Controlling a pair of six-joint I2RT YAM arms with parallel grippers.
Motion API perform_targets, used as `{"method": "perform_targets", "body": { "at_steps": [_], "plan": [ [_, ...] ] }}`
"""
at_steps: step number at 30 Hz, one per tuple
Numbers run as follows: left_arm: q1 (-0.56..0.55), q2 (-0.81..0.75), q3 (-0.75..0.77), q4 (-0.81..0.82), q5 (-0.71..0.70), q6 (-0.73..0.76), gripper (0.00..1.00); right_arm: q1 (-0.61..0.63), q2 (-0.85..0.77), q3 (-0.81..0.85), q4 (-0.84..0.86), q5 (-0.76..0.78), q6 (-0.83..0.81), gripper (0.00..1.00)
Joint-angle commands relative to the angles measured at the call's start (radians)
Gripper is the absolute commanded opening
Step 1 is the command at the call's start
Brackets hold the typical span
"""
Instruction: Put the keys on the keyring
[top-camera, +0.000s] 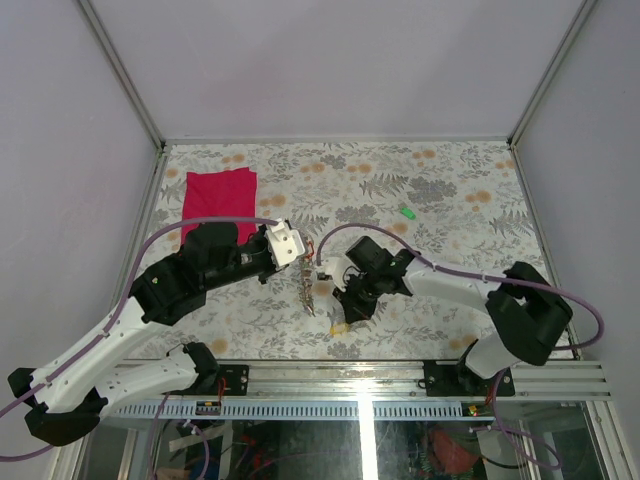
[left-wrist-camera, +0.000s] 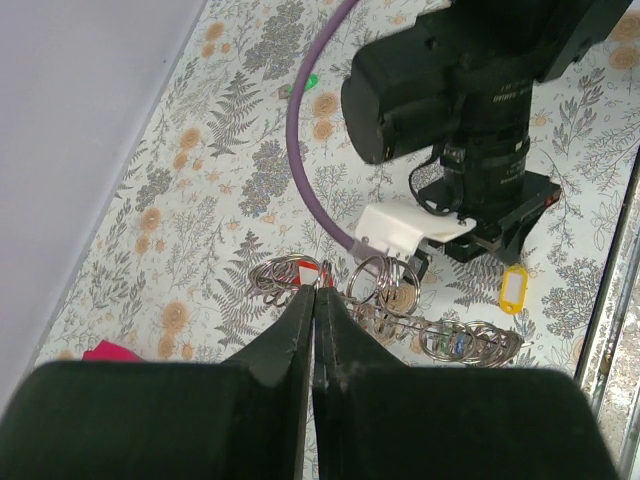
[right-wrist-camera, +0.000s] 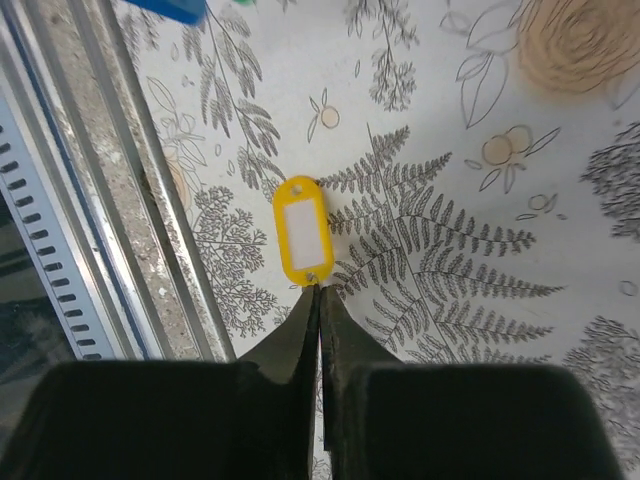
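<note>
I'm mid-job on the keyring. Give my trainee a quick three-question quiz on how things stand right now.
1. True or false: in the top view, the red cloth lies in the far left part.
2. What colour is the tag held by the right gripper? A green, B yellow, C red.
3. Fill in: the left gripper is ____ (open or shut).
Key: 1 true; 2 B; 3 shut.
</note>
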Motion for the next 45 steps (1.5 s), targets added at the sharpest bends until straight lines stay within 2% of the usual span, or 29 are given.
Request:
{"method": "perform_targets", "body": {
  "at_steps": [1,12,22,26,31,45],
  "plan": [
    [0.009,-0.017,-0.002,0.127,-0.022,-0.011,0.0,0.005,-0.159,0.032,0.026,0.039,-0.005,0.0],
    [0.019,-0.036,-0.024,0.176,-0.008,-0.028,0.0,0.004,-0.432,0.055,0.083,0.169,0.015,0.0],
    [0.037,-0.027,-0.03,0.214,0.04,-0.081,0.0,0.005,-0.59,0.16,0.192,0.285,0.048,0.0],
    [0.043,-0.045,-0.054,0.276,0.049,-0.115,0.0,0.005,-0.585,0.22,0.257,0.26,0.04,0.0],
    [0.047,-0.04,-0.052,0.27,0.085,-0.111,0.0,0.004,-0.549,0.274,0.318,0.214,0.014,0.0],
    [0.049,-0.041,-0.055,0.266,0.105,-0.107,0.0,0.004,-0.464,0.356,0.27,0.064,-0.065,0.0]
  ]
}}
